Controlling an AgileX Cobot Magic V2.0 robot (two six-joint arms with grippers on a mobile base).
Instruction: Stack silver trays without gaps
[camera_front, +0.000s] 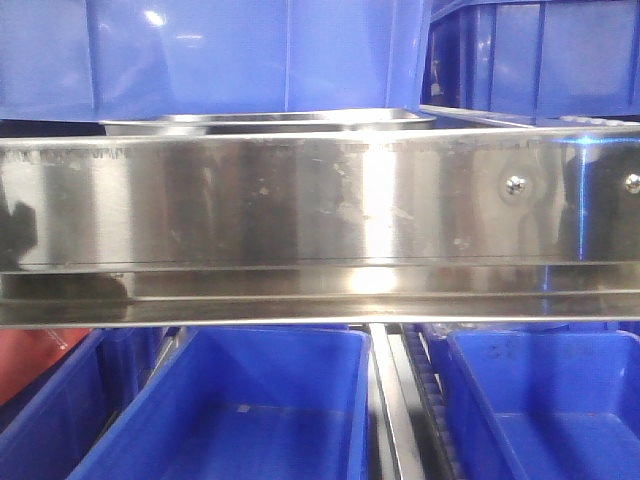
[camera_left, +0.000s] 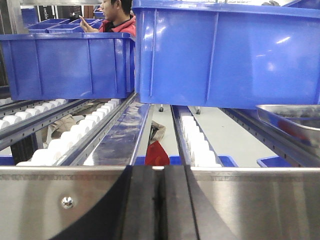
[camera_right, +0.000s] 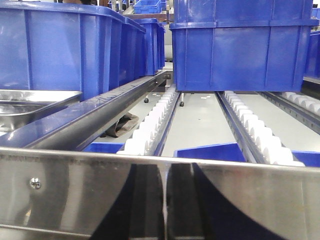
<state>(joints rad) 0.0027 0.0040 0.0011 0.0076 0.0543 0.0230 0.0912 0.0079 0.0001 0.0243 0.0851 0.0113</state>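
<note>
In the front view a silver tray (camera_front: 270, 122) rests on the shelf behind the steel rail, under a blue bin, and the metal rail of a roller track shows to its right. No gripper appears in that view. The left wrist view has one tray's corner (camera_left: 292, 120) at the right edge, well to the right of my left gripper (camera_left: 162, 171). Its black fingers are pressed together and hold nothing. A tray (camera_right: 30, 104) lies at the left of the right wrist view. My right gripper (camera_right: 165, 169) is shut and empty, with a hairline slit between its fingers.
A long steel shelf rail with screws (camera_front: 320, 215) crosses all views, right in front of both grippers. Blue bins (camera_left: 225, 50) (camera_right: 240, 45) sit on roller tracks (camera_right: 150, 127) behind it. More blue bins (camera_front: 240, 410) stand below. A person in red (camera_left: 117, 17) is far back.
</note>
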